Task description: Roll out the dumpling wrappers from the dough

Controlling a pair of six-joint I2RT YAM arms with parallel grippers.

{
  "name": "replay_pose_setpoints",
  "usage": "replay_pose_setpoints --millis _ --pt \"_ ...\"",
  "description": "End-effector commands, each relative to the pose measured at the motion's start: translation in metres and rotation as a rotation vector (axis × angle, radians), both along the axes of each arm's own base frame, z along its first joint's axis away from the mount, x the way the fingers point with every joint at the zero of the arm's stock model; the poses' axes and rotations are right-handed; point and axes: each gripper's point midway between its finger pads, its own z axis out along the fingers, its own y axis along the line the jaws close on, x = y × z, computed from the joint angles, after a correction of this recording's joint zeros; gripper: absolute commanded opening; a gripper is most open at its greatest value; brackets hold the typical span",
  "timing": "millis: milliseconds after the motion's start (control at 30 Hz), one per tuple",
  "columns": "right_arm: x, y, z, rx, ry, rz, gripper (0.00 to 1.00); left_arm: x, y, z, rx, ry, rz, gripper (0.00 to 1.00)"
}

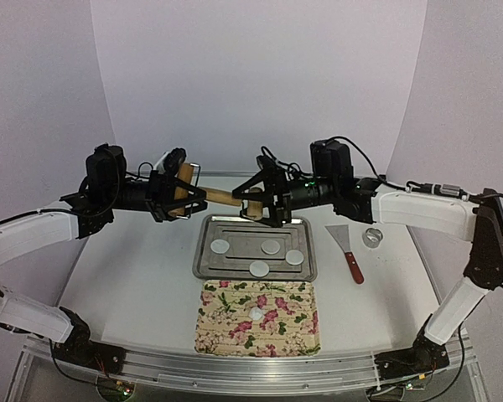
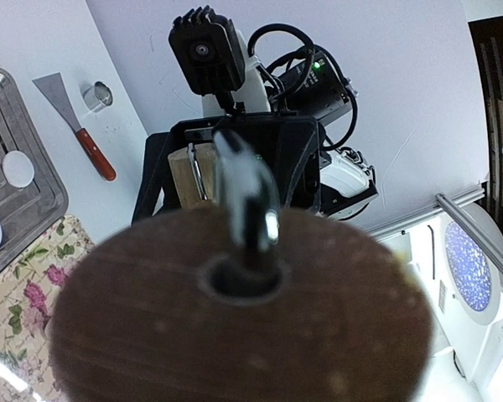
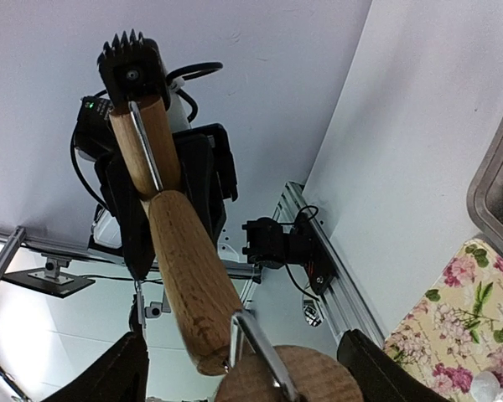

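A wooden rolling pin (image 1: 222, 198) hangs level in the air behind the metal tray (image 1: 243, 230). My left gripper (image 1: 179, 194) is shut on its left roller head, whose round brown end (image 2: 235, 318) fills the left wrist view and hides the fingers. My right gripper (image 3: 250, 378) is open, its black fingers (image 3: 121, 373) wide apart on either side of the other roller head. Several dumpling wrappers (image 1: 220, 246) lie flat in the tray. One small white piece of dough (image 1: 256, 313) sits on the floral mat (image 1: 226, 331).
A red-handled scraper (image 1: 350, 251) and a metal ring cutter (image 1: 372, 238) lie on the table right of the tray. The floral mat lies in front of the tray, near the arms' base rail (image 1: 251, 368).
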Motion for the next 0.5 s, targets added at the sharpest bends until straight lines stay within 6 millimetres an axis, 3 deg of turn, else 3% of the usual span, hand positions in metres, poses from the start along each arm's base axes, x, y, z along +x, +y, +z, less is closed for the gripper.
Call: replay_pose_setpoints --millis 0,467 --pt "-0.005 0.008 0.035 0.113 -0.065 0.008 0.74 -0.007 0.003 0.016 -0.052 -0.078 -0.027 0.0" --pt "-0.004 0.022 0.032 0.135 -0.038 -0.011 0.54 -0.002 -0.003 -0.002 -0.023 -0.06 -0.053 0.0"
